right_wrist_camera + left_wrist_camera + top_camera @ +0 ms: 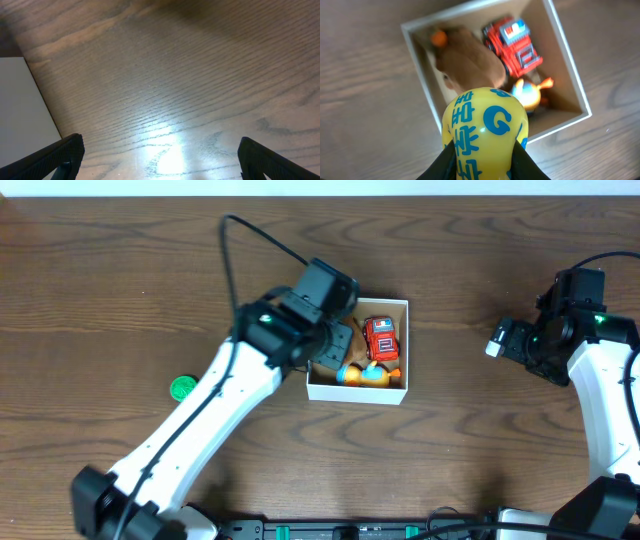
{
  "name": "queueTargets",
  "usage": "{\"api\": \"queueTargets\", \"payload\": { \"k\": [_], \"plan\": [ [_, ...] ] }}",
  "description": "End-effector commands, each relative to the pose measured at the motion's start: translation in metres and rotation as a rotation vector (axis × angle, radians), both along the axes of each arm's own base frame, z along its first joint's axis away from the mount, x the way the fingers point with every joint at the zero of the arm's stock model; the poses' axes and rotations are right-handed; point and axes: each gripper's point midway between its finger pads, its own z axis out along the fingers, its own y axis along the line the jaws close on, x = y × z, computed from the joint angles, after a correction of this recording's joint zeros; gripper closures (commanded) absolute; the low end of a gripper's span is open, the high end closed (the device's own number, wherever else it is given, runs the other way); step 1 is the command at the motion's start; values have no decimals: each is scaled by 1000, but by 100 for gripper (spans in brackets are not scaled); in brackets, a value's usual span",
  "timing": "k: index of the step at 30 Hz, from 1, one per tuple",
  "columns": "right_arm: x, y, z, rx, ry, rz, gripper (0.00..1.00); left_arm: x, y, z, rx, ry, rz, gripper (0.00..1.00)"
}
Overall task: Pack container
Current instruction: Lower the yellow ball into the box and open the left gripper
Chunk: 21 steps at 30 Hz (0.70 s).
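The container (357, 392) is a square white-walled cardboard box with a tan inside, at the table's middle; it also shows in the left wrist view (568, 60). Inside lie a red toy truck (381, 339) (514, 46), a brown plush toy (470, 60) and an orange and blue toy (362, 375) (530, 93). My left gripper (335, 340) (485, 155) is shut on a yellow toy with blue lettering (484, 130) and holds it above the box's left side. My right gripper (520, 340) (160, 155) is open and empty over bare table at the right.
A small green round thing (182, 388) lies on the table to the left of the left arm. A white flat surface (22, 105) shows at the left edge of the right wrist view. The table is dark wood.
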Motion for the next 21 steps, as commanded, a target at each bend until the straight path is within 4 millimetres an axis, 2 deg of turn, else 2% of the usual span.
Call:
{"api": "queueTargets", "payload": {
  "k": [1,7,8,10,13,14,17,21],
  "plan": [
    [-2,0,-1,0,6,14,1,1,3,-32,76,57,-13,94],
    [-2,0,-1,0,7,14,1,3,1,-76,147,155,-14,93],
    [-2,0,-1,0,7,14,1,2,2,-83,158,171,-15,83],
    [-2,0,-1,0,7,14,1,2,2,-94,175,195,-15,51],
    [-2,0,-1,0,8,15,1,3,2,-99,182,203,-14,28],
    [-2,0,-1,0,9,17,1,4,2,-97,178,198,-13,23],
    [-3,0,-1,0,10,17,1,9,2,-80,156,163,-6,18],
    [-3,0,-1,0,10,17,1,17,16,-32,160,54,34,11]
  ]
}}
